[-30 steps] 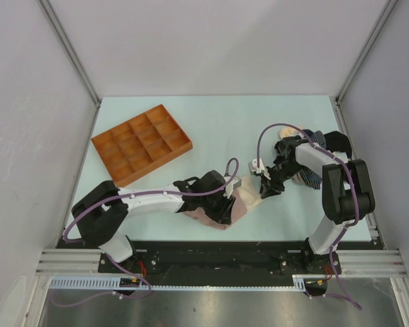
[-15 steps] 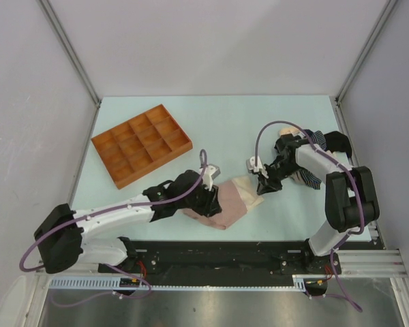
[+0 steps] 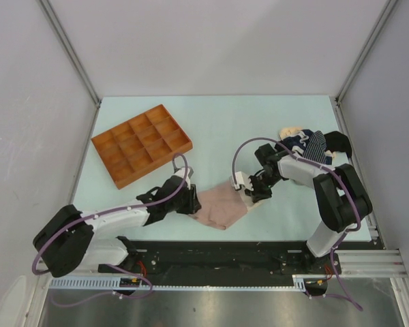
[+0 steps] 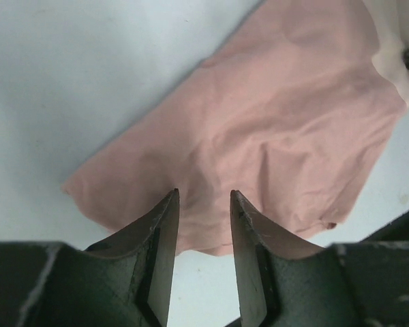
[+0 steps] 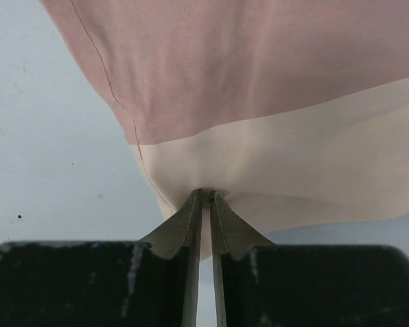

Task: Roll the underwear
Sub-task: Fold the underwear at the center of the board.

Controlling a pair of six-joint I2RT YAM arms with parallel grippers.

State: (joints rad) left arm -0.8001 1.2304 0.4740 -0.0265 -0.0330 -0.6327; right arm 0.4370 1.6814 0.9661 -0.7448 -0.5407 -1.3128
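A pale pink-beige underwear [image 3: 221, 210] lies spread flat on the table near the front edge. My left gripper [image 3: 193, 201] sits low at its left edge, open, with the fingertips over the cloth's hem and nothing pinched between them [image 4: 204, 197]. My right gripper [image 3: 247, 195] is at the cloth's right corner, shut on the cream band of the pink underwear [image 5: 259, 68]; the band bunches into the closed jaws [image 5: 205, 194]. More underwear, navy striped [image 3: 307, 144], black [image 3: 337, 142] and cream [image 3: 286, 132], lies heaped at the back right.
An orange compartmented tray [image 3: 142, 143] stands at the back left with nothing in its cells. Grey walls enclose the table on three sides. The right arm's cable loops above the cloth's right end.
The left gripper has slid left off the pink cloth to its left edge. The right gripper has come down and left to the cloth's right corner and closed on it. The cloth lies about as before.
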